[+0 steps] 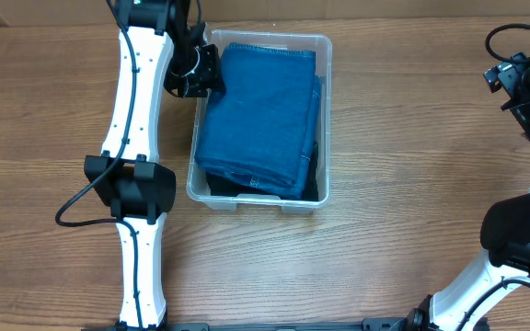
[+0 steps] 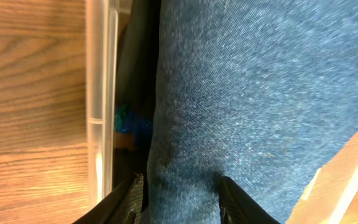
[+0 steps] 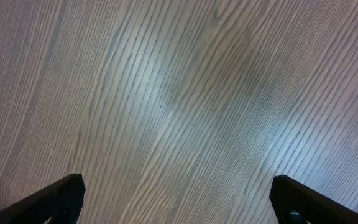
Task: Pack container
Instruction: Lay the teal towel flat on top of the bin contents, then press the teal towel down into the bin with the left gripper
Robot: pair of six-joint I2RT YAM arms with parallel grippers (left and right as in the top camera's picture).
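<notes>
Left gripper astride a denim fold, left arm nearer.
Its jaws stand part-closed on the jeans; whether they pinch, I cannot tell. The container wall is just beside it, its long axis running away from it. The right gripper is wide open over the table, well apart. The container's floor is hidden.

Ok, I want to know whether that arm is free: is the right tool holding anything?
No, the right tool stands wide open above the wooden table with nothing between its jaws.
</notes>
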